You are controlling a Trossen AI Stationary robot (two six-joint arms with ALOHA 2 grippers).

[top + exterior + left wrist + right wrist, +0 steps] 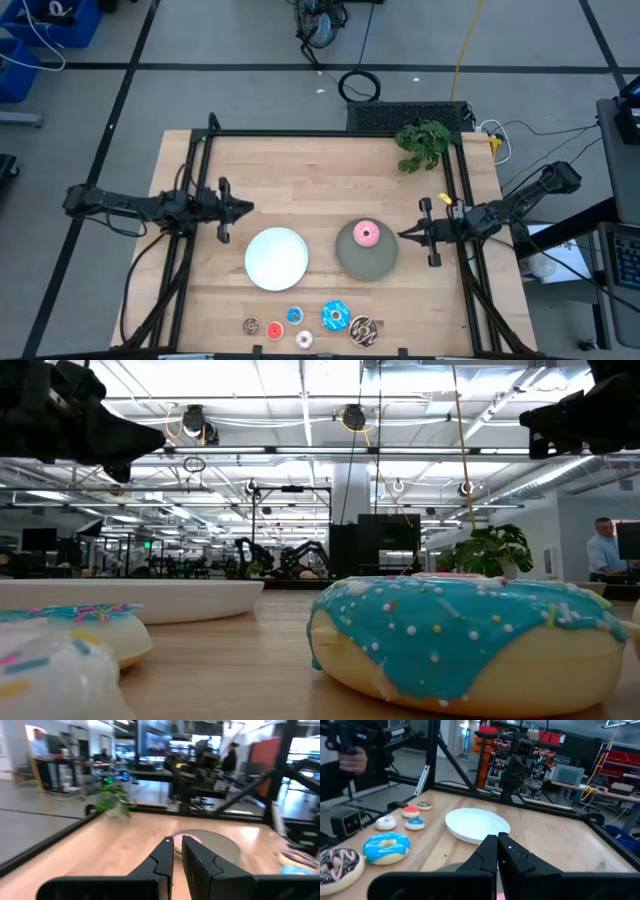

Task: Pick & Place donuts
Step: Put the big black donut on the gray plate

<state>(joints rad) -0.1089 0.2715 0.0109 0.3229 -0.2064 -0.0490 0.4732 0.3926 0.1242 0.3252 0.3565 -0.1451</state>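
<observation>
— Where are the donuts sitting?
— The pink donut (366,233) is lying on the grey plate (350,262); six others are resting along the worktop (300,180) front edge, near the white plate (276,258).
— And the grippers?
— The left gripper (245,208) and right gripper (404,235) are hovering with fingers closed, holding nothing.

I see a grey floor (250,90) crossed by dark lines around my wooden bench (300,190), blue bins (40,30) at one corner, a potted plant (423,143), and bright ceiling strip lights (300,400).
</observation>
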